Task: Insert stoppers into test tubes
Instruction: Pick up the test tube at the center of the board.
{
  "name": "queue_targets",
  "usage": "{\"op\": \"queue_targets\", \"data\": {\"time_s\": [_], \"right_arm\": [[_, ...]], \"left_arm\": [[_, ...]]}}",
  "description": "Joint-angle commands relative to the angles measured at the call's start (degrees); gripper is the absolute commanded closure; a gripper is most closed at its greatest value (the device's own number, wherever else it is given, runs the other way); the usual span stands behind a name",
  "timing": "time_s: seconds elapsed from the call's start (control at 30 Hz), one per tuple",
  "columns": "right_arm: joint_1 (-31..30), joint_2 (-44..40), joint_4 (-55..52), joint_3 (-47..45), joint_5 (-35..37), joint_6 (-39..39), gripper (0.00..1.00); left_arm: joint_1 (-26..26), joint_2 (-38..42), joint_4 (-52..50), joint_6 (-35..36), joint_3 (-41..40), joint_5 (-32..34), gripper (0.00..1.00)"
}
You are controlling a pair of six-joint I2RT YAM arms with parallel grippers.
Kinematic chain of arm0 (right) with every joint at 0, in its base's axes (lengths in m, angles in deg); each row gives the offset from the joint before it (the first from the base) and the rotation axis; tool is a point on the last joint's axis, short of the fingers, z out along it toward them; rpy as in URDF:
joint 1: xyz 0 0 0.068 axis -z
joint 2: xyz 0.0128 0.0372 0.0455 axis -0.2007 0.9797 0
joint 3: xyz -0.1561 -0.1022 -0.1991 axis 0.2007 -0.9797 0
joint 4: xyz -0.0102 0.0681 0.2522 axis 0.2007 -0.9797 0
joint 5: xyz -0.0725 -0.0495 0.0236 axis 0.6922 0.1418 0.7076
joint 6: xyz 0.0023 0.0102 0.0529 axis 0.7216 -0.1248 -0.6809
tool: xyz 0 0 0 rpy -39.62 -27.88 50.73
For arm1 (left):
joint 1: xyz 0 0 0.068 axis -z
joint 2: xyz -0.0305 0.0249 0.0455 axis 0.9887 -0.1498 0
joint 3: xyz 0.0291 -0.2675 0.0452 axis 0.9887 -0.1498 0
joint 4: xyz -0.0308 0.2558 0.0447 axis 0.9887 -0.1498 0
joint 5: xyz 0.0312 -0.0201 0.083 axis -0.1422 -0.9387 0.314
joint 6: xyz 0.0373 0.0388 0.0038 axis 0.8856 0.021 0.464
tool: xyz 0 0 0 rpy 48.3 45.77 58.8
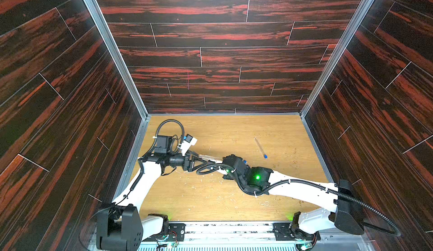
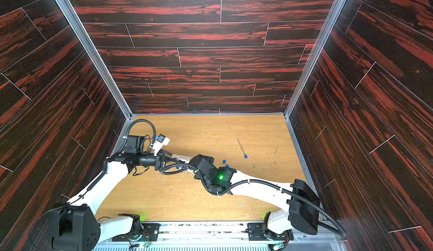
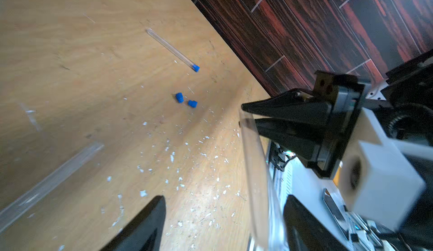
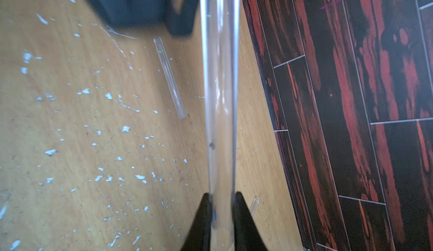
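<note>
One table (image 1: 210, 198), light wood, with pale flecks (image 3: 172, 157) lying scattered over its middle and dark red-streaked walls (image 1: 222, 34) standing round three sides. One left claw (image 3: 225, 197), reaching in from the near left and pointing right: its two black fingers (image 3: 145, 226) are standing wide apart, straddling the held tube (image 3: 255, 167) without pinching it (the tube is running just beside one finger, but the blur is hiding whether they touch). One right claw (image 4: 222, 194), reaching in from the near right and pointing left toward the other claw: its fingers (image 4: 243, 214) are pressing tight on the held tube (image 4: 220, 97) close to one end, and a blue speck is showing between them, too small to identify. The held tube, clear, is hanging lifted off the table a little left of centre, bridging the gap between the two claws. One spare tube (image 4: 169, 78), clear, is lying flat on the table on the left half, close by the left claw. One capped tube (image 1: 259, 145), showing in both top views (image 2: 240, 145), is lying alone on the right half toward the far side, a blue plug (image 1: 265, 156) sitting in its nearer end. Two loose plugs (image 3: 179, 97), bright blue, are lying side by side on the table (image 2: 224, 161), just nearer than that capped end and just beside the right arm (image 2: 257, 186) on its far side, apart from every tube.
</note>
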Motion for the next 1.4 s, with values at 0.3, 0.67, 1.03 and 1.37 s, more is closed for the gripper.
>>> {"op": "queue_targets", "data": {"time_s": [0.3,0.67,1.03,1.37], "right_arm": [[-1.51,1.0,0.49,0.9,-1.2,0.26,0.92],[-1.73,1.9,0.08,0.98,-1.42,0.01,0.92],[-1.7,2.87,-0.17,1.36,-1.48,-0.08,0.92],[-1.68,3.81,-0.75,2.4,-1.56,-0.39,0.92]], "left_arm": [[5.6,-2.76,-1.18,0.69,3.89,-1.08,0.36],[6.54,-2.6,-0.99,0.13,4.62,-0.12,0.55],[6.68,-2.66,1.13,-1.22,3.53,0.79,0.7],[6.81,-2.41,1.58,-1.28,2.56,0.24,0.78]]}}
